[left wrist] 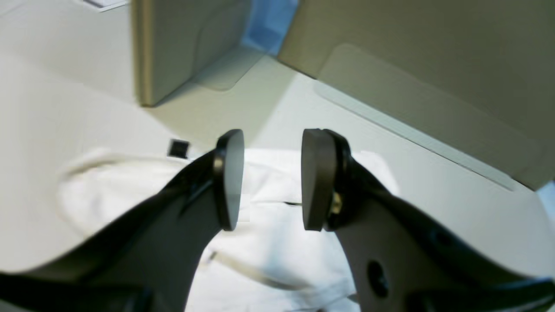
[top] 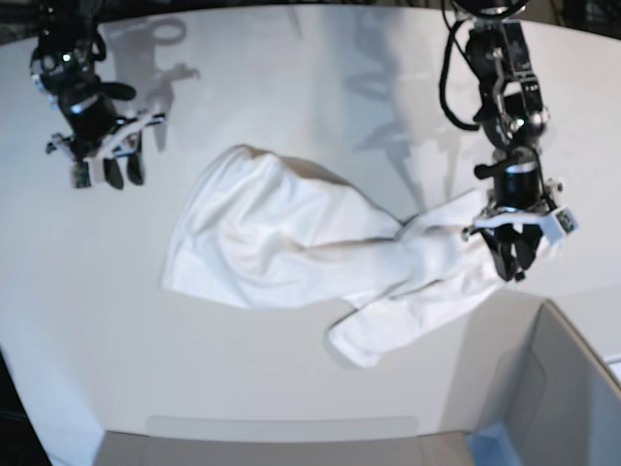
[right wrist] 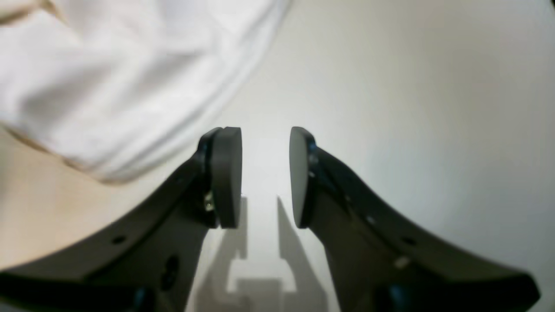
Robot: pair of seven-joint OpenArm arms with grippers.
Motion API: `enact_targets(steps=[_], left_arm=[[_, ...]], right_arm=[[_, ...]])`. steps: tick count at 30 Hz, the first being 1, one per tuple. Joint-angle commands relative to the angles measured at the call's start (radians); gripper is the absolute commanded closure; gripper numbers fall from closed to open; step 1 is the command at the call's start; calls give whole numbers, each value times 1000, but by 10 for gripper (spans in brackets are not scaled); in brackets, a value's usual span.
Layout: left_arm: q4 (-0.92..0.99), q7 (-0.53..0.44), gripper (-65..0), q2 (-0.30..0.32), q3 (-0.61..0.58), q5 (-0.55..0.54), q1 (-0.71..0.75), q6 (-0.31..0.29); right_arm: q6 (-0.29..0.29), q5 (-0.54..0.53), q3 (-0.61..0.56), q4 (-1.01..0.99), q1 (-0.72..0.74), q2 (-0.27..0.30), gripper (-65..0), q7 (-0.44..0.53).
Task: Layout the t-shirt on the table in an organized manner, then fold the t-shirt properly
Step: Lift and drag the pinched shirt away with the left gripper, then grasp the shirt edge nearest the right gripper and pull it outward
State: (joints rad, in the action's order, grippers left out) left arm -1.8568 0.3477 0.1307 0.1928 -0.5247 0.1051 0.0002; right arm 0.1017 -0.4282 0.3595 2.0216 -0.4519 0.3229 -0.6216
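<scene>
White bench (top: pixel 320 58); crumpled t-shirt (top: pixel 281 243) mid-bench. Left hand (top: pixel 512 254) agape over its edge for spreading; right hand (top: pixel 109 167) agape, well apart.

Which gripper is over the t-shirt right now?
The left gripper, open above the t-shirt; the right gripper hangs over bare table.
</scene>
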Motion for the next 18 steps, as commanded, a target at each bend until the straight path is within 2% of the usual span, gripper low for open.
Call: enact_targets(steps=[1,4,8,14,18], left_arm=[[-17,-22,-225,7,3,4,6,1],[-20,-22,-225,7,3,5,52,-2],[-19,-22,-225,7,0,7,97,-4],[-20,-22,-225,8,-5,7,127,-4],[-20,-22,-225,54,-5,4,129,-4]], right_arm=[[0,-41,6,18,17,-1,-194,24],[0,-122,14,14,80,-34,-194,-45],[0,-123,16,-55,207,-66,-194,-146],[-3,-128,63,-232,345,-66,-194,-148],[-3,-125,88,-374,462,-60,-194,-148]])
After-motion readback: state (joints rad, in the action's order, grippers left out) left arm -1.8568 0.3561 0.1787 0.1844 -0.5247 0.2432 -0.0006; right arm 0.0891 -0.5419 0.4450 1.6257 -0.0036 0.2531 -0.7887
